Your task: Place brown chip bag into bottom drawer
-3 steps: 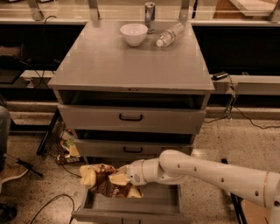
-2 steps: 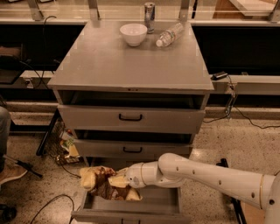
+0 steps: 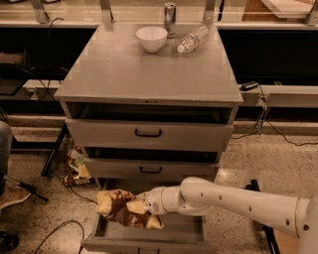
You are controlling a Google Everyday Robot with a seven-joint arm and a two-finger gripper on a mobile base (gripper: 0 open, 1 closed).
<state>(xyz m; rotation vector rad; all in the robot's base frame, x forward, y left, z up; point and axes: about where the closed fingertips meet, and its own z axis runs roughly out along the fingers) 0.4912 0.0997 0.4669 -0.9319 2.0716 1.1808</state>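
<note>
The brown chip bag [image 3: 120, 208], dark brown with yellow ends, hangs over the left part of the open bottom drawer [image 3: 185, 231], whose grey floor shows under it. My gripper [image 3: 140, 206] comes in from the right on a white arm and is shut on the bag's right end. The bag sits low, at about the drawer's rim height; I cannot tell whether it touches the floor.
The grey cabinet top [image 3: 149, 69] holds a white bowl [image 3: 151, 38], a metal can [image 3: 170, 12] and a lying plastic bottle [image 3: 194, 38]. Two upper drawers with black handles [image 3: 148, 133] stand slightly open. A wire basket with rubbish [image 3: 67, 161] and cables lie on the floor at left.
The arm and the bag have sunk slightly toward the drawer.
</note>
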